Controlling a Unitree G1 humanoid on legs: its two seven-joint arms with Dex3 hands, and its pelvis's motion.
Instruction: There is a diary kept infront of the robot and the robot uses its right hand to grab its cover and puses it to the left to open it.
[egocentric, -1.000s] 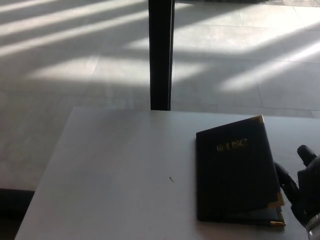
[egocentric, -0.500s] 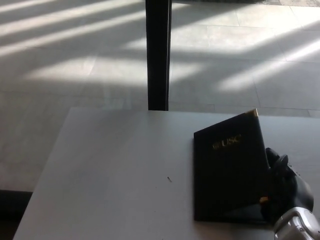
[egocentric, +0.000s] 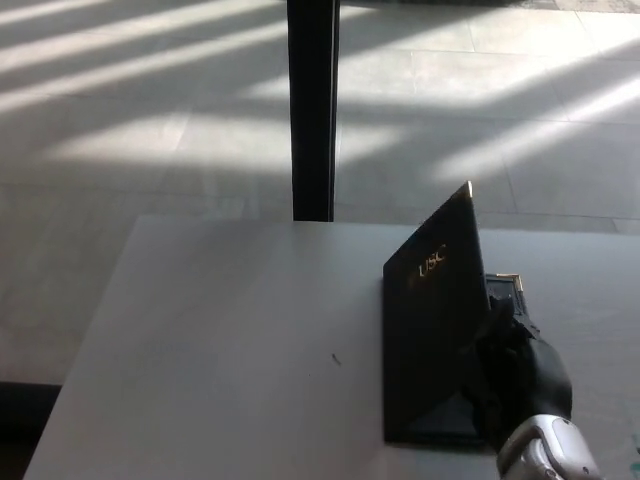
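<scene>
Right now the diary sits on the grey table at abt 4 o'clock from table centre, spine along its left edge. Front cover, w/ gold lettering and a gold corner tip at 12 o'clock, is tilted up steeply, roughly halfway open. It stands that way because the right hand is under/behind its free edge, propping it from the 4 o'clock side; the cover still leans toward 3 o'clock, not the way it must fall to open.

Fingers: dark against dark cover, so can't tell if they pinch the edge or just push.

Inner pages barely show; a gold-cornered bit of the back board peeks out at 2 o'clock. No containers in view.

Left hand not visible. Black post stands beyond the table at 12 o'clock.
</scene>
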